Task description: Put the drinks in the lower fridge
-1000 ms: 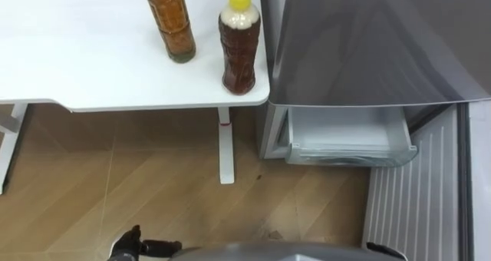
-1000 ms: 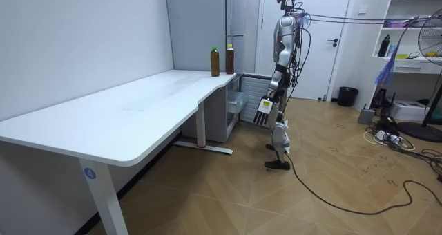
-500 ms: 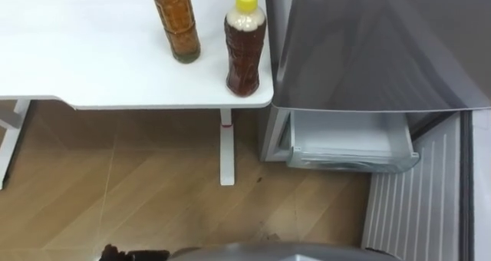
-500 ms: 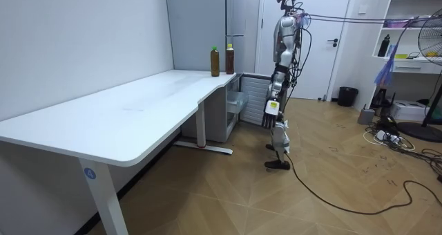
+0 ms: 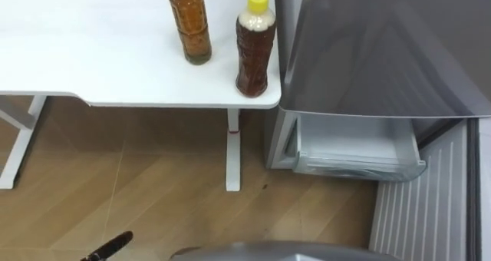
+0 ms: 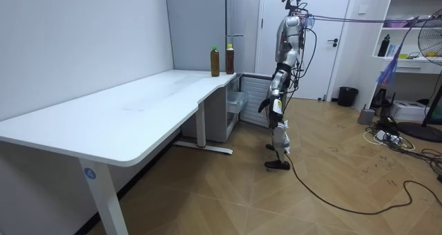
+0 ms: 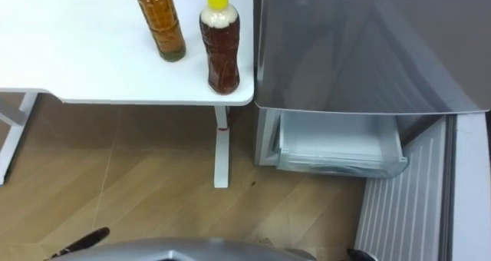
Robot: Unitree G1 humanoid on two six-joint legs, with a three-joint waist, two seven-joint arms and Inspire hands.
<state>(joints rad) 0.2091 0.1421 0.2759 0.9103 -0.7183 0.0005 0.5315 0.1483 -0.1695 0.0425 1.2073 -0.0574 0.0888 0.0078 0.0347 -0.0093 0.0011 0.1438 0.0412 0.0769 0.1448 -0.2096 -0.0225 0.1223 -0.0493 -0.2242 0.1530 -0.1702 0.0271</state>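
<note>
The left hand (image 5: pixel 107 248) showed as a dark sliver at 7 o'clock in the eye views, low over the floor (image 5: pixel 153 192). Whether its fingers were straight or curled I could not tell. A smaller dark tip at 5 o'clock (most likely the right hand (image 7: pixel 356 254)) gave away even less, and its fingers could not be read either.

Both drinks stood upright on the table (image 5: pixel 92 54), up at 12 o'clock. The yellow-capped bottle (image 5: pixel 255 50) sat at the table's corner, just beside the fridge (image 5: pixel 383 46). The amber bottle (image 5: pixel 191 27) stood near it at its 10 o'clock, the two apart. The fridge filled the view from 1 to 3 o'clock. Under its grey front, at 4 o'clock, the drawer (image 5: pixel 357 147) was pulled out, and the ribbed door (image 5: pixel 418 207) lay open at 5 o'clock beside it.

In the room view the robot stood upright before the fridge, by the table's far end, with its left arm hanging at its side.
</note>
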